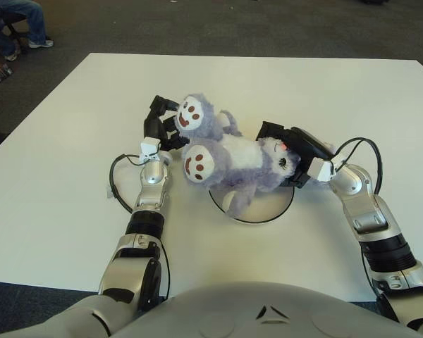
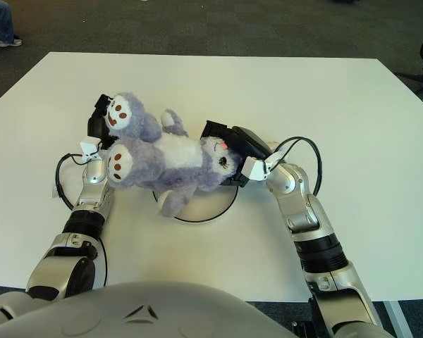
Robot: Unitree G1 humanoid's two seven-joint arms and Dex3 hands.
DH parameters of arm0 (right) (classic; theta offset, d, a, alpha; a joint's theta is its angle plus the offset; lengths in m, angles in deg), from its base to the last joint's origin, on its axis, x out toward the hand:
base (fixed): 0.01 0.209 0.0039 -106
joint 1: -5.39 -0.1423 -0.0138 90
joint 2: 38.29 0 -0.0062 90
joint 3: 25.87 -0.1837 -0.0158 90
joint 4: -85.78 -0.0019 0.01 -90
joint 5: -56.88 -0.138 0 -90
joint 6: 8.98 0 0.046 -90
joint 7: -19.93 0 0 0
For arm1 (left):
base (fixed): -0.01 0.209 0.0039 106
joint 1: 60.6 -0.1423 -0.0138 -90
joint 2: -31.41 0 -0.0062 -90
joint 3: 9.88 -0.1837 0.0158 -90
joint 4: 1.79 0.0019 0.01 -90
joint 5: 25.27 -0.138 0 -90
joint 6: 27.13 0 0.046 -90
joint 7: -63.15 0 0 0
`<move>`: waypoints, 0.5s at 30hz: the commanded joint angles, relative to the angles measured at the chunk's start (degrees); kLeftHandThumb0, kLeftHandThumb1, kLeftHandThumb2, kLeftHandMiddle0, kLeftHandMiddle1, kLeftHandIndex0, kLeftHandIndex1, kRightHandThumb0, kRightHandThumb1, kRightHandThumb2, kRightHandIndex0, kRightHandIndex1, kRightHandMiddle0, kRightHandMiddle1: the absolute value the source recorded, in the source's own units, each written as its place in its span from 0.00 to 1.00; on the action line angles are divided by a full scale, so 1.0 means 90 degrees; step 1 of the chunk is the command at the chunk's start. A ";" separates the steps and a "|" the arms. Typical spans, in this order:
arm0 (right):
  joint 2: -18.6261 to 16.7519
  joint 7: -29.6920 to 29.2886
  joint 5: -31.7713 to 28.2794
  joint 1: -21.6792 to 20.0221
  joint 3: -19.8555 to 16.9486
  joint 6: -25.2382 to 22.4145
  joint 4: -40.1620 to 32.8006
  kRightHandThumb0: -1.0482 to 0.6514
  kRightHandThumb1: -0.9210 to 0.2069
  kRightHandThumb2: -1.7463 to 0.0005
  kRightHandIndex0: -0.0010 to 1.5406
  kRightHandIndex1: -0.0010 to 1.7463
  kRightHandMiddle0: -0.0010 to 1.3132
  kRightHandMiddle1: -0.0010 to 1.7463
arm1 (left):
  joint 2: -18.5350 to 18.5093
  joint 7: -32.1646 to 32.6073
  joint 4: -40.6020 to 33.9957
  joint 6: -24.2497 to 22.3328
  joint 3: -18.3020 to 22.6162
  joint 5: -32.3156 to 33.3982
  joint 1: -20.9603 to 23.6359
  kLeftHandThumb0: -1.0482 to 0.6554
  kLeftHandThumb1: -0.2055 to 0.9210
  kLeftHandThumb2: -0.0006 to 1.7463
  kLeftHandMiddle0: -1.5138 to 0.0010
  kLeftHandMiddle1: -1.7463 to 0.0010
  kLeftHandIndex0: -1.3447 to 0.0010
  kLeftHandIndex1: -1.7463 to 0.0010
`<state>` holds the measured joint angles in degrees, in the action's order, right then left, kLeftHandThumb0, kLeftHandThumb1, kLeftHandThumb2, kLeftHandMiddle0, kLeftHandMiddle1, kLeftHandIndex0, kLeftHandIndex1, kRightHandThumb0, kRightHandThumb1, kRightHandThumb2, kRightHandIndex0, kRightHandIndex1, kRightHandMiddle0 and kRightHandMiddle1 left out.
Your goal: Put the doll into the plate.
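A purple and white plush doll (image 1: 229,158) lies on its back across a white plate with a dark rim (image 1: 268,211), its two round feet pointing toward my left. My left hand (image 1: 161,125) is at the doll's upper foot (image 1: 192,117), fingers curled against it. My right hand (image 1: 292,149) holds the doll's head (image 1: 278,160) from the right side. One plush arm hangs down onto the plate. In the right eye view the doll (image 2: 169,158) covers most of the plate (image 2: 211,208).
The white table (image 1: 70,141) spreads widely on every side of the plate. Black cables loop beside each wrist (image 1: 116,179). Dark carpet lies beyond the far edge, and a seated person's legs (image 1: 17,21) show at the far left corner.
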<state>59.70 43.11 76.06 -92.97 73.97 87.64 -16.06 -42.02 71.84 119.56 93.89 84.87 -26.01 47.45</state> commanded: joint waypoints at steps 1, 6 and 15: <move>0.0024 -0.0013 0.0015 -0.0099 -0.0097 -0.0227 -0.0255 0.61 0.46 0.32 0.32 0.99 0.32 0.96 | 0.0120 -0.0086 0.0382 -0.0002 -0.0073 -0.0034 -0.0666 0.37 0.63 0.62 0.23 0.00 0.66 0.00; 0.0061 0.0023 -0.0040 -0.0088 -0.0111 -0.0332 -0.0343 0.79 0.46 0.31 0.33 1.00 0.12 0.86 | 0.0125 -0.0078 0.0382 -0.0018 -0.0068 -0.0035 -0.0666 0.37 0.64 0.61 0.23 0.00 0.66 0.00; 0.0154 0.0069 -0.0260 -0.0103 -0.0189 -0.0100 -0.0242 0.75 0.34 0.48 0.22 0.98 0.00 0.59 | 0.0124 -0.0078 0.0378 0.0009 -0.0084 -0.0060 -0.0667 0.37 0.63 0.61 0.23 0.00 0.66 0.00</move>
<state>60.49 43.42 75.29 -92.97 73.15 85.34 -18.26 -42.05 71.47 119.45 93.89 84.88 -25.85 47.35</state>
